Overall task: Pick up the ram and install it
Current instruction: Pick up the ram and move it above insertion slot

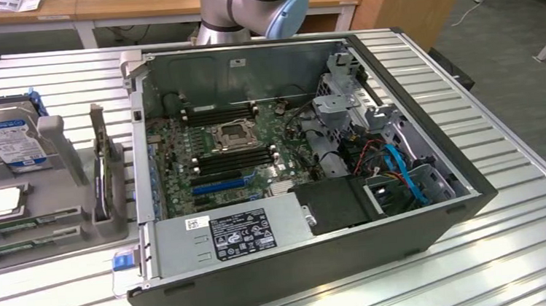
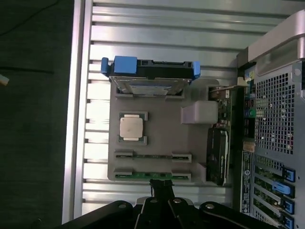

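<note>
Visitor: Table (image 1: 511, 200) surface, what is it?
Operator: Ribbed silver metal slats, catching glare. Grey holder (image 2: 157, 131) lies on it, and the open computer case (image 1: 359, 248) sits just beside the holder.
Visitor: And the room?
Operator: Wooden desks (image 1: 124, 4) stand beyond the holder, with grey floor (image 1: 511, 14) past the table edge.
Visitor: Where's the ram (image 2: 145, 175)?
Operator: Seated in the holder's outermost slot, a green stick. 2nd stick (image 2: 143, 156) fills the next slot, and the silver CPU (image 2: 132, 128) lies further in.
Visitor: Gripper (image 2: 159, 186)?
Operator: Clenched, fingers together, over the holder's edge at the ram. Whether it touches, I cannot tell.
</note>
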{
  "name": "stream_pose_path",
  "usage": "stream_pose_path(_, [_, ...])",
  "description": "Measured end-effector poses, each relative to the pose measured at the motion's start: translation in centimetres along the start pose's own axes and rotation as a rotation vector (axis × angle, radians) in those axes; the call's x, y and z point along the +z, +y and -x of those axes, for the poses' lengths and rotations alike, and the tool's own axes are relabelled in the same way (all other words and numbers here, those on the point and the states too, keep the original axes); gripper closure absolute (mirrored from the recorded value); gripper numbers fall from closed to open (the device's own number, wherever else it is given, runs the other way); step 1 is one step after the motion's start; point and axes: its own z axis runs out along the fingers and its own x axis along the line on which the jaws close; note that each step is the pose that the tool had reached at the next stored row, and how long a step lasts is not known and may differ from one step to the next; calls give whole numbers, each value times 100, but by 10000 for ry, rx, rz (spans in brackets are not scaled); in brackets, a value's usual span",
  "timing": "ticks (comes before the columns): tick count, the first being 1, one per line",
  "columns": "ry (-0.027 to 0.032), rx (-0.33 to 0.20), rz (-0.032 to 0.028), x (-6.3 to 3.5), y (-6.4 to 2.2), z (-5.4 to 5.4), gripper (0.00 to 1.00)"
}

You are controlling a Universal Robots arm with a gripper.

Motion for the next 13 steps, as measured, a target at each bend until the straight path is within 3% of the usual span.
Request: stream_pose_path(13, [49,-1090,26,0,0,0,90])
